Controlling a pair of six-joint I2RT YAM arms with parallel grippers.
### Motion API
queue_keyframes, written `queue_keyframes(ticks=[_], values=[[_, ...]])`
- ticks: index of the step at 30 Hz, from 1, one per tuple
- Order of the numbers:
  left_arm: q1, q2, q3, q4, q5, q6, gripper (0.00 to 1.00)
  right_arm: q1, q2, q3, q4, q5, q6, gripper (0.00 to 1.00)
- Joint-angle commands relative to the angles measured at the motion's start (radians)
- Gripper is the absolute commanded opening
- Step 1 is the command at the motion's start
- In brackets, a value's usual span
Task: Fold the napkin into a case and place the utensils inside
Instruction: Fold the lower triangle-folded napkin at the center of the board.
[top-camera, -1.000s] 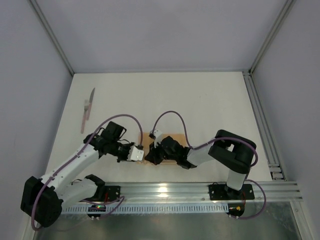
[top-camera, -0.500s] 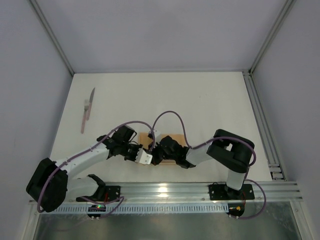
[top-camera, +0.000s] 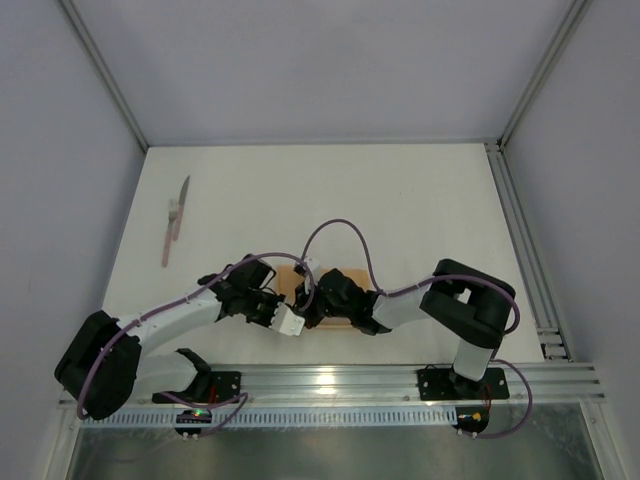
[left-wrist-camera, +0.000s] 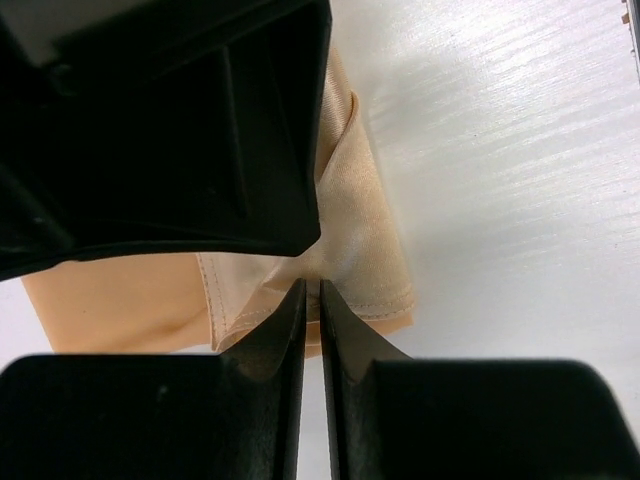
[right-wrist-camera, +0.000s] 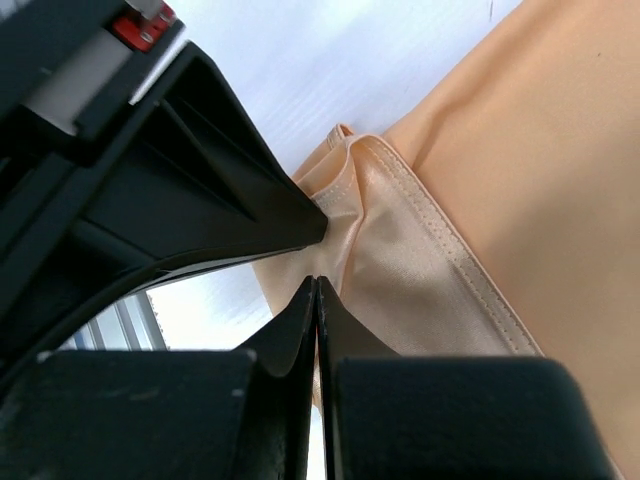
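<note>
The peach-orange napkin (top-camera: 352, 276) lies folded small on the white table near the front, mostly under the two wrists. Both grippers meet tip to tip at its left corner. My left gripper (top-camera: 298, 312) (left-wrist-camera: 312, 285) is shut on a raised pucker of the hemmed edge of the napkin (left-wrist-camera: 370, 240). My right gripper (top-camera: 308, 303) (right-wrist-camera: 316, 282) is shut on the same raised fold of the napkin (right-wrist-camera: 520, 170) from the other side. The utensils (top-camera: 175, 222), a grey blade with a pale pink handle, lie at the far left. No finished case shows.
Grey walls close in the table on the left, back and right. A metal rail (top-camera: 400, 385) runs along the near edge, another down the right side (top-camera: 525, 250). Purple cables loop over both arms.
My left gripper has come down at the napkin's left corner, meeting the right gripper there. The right gripper has barely moved.
</note>
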Motion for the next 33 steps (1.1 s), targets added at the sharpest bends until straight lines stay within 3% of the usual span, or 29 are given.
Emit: queue_keyframes(ticks=[1,6,24,33], values=[[-0.004,0.002,-0.021,0.009,-0.008,0.015,0.11,-0.001,-0.053,0.031,0.003,0.000,-0.023,0.03],[-0.004,0.048,-0.013,0.097,-0.008,-0.028,0.11,-0.001,-0.088,0.022,-0.043,0.003,-0.020,0.03],[-0.004,0.054,-0.054,0.098,-0.015,-0.011,0.10,-0.063,-0.305,-0.156,-0.448,0.073,0.153,0.03],[-0.002,0.051,-0.085,0.125,-0.020,0.001,0.09,-0.090,-0.544,-0.205,-0.617,0.136,0.220,0.03]])
